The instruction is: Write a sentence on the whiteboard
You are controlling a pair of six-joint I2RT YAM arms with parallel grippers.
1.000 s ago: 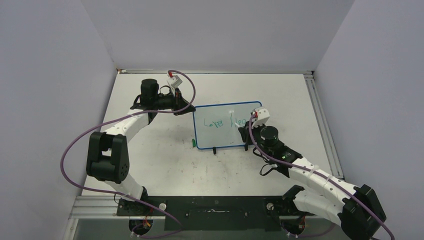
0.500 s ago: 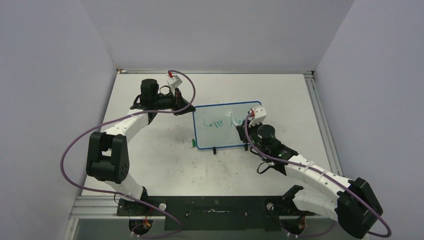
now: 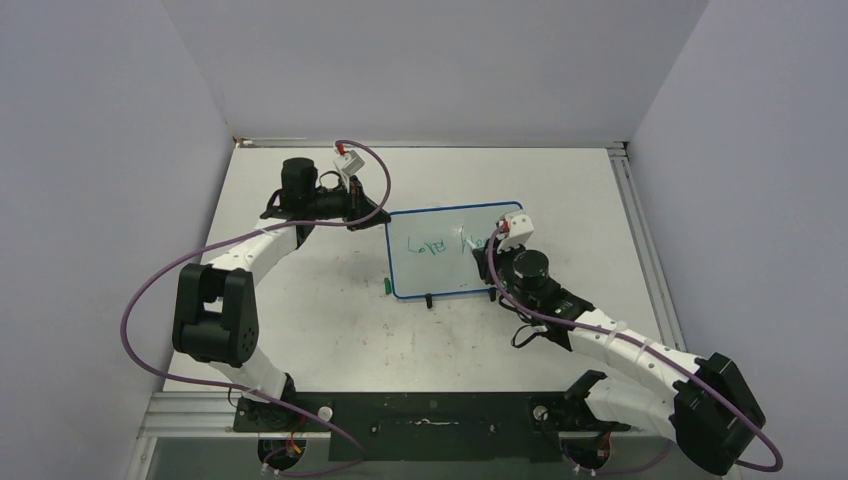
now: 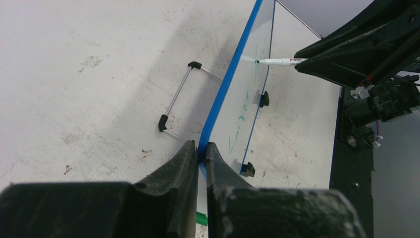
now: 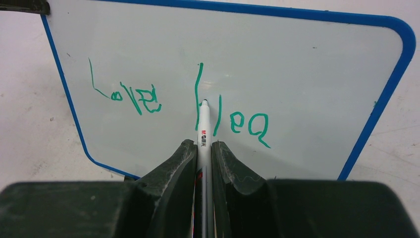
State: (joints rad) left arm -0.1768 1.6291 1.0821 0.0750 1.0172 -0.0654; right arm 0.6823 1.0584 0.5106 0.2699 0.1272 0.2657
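Observation:
The whiteboard (image 3: 440, 270) stands tilted on its black feet mid-table, with a blue rim. Green writing (image 5: 140, 97) on it reads roughly "Love Hea" in one line. My left gripper (image 3: 384, 216) is shut on the board's left rim, and the left wrist view (image 4: 200, 146) shows the blue edge pinched between its jaws. My right gripper (image 3: 497, 250) is shut on a white marker (image 5: 203, 130). The marker's tip touches the board (image 5: 307, 74) between the two upright strokes of the "H". The marker also shows in the left wrist view (image 4: 280, 61).
A green marker cap (image 3: 386, 287) lies on the table by the board's lower left corner. A wire stand (image 4: 176, 101) props the board from behind. Grey walls close in the table on three sides.
My right gripper has moved a little left along the board with the marker, from the end of the writing back to the "H". The left arm and the board have not moved.

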